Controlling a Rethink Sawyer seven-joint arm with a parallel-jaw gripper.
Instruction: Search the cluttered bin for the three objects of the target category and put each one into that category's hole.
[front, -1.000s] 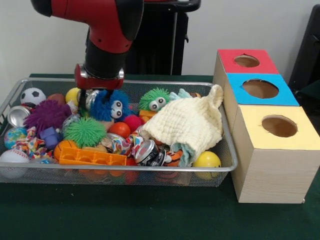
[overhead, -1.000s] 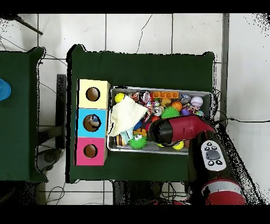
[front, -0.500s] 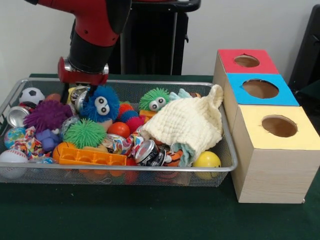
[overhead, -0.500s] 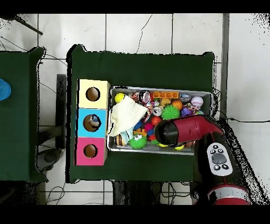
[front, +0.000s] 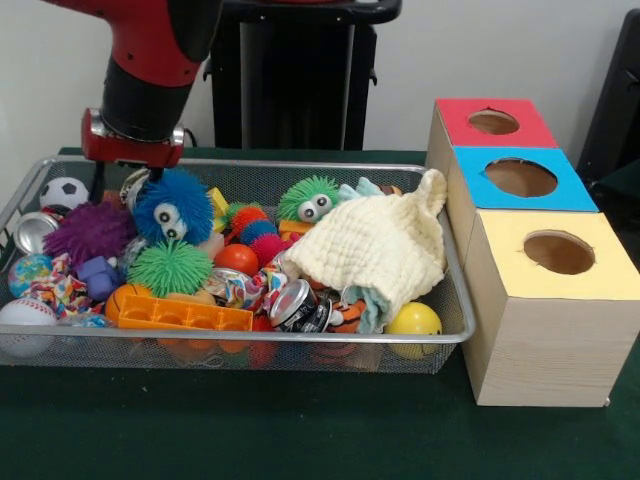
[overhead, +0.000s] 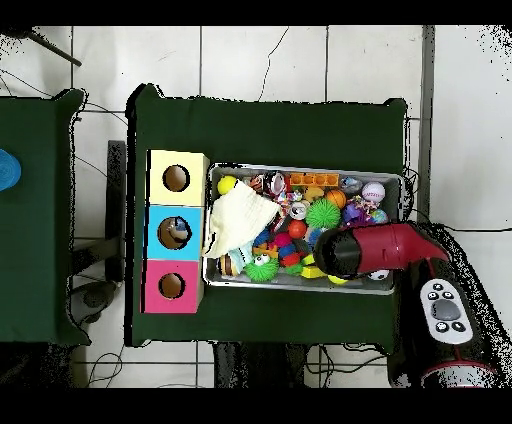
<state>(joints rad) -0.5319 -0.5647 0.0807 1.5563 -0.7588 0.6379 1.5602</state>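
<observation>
Arm (front: 150, 60) has slid along the back of the wire bin (front: 300, 342) toward the soccer-ball end vs 1 s ago, and the blue fuzzy toy (front: 172, 207) has gone w/ it: it was next to the green fuzzy toy w/ eyes (front: 310, 198), now it sits well apart from it, just beside the purple fuzzy ball (front: 92, 230). Gripper (front: 135, 178) is right above and behind the blue toy; the jaws are open. Looks like a drag, not a clean lift, as the toy is low among the clutter. It's moving away from the boxes (front: 530, 240) w/ the holes, so prob no drop-off yet. Cream cloth (front: 375, 245) still covers part of the bin.
</observation>
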